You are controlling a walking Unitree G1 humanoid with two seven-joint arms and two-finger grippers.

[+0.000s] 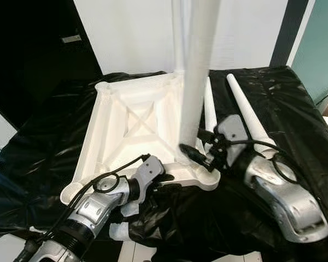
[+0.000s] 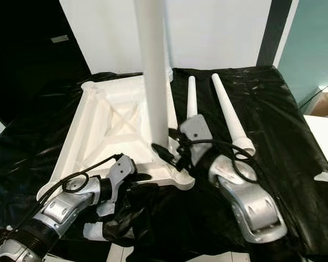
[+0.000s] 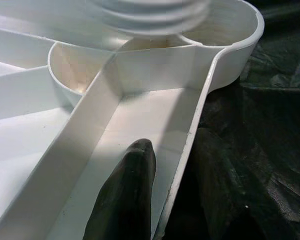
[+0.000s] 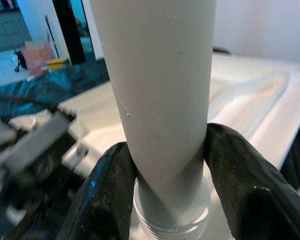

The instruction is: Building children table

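Two tapered white plastic legs (image 1: 246, 112) lie unfitted on the black sheet (image 1: 295, 98). Right claw (image 4: 162, 200) is clamped on the upright white leg (image 1: 197, 71) at the upturned white tabletop (image 1: 126, 125) corner socket. Left claw (image 1: 158, 183) steadies the near edge; finger spacing cannot be told.

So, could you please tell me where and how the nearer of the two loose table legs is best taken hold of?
Grip the loose table leg around its thicker lower half, near the threaded end, coming from above with the jaws across its width. It lies flat on the black sheet and tapers away from the robot, so the wide end gives firmer purchase. The neighbouring leg lies apart from it.
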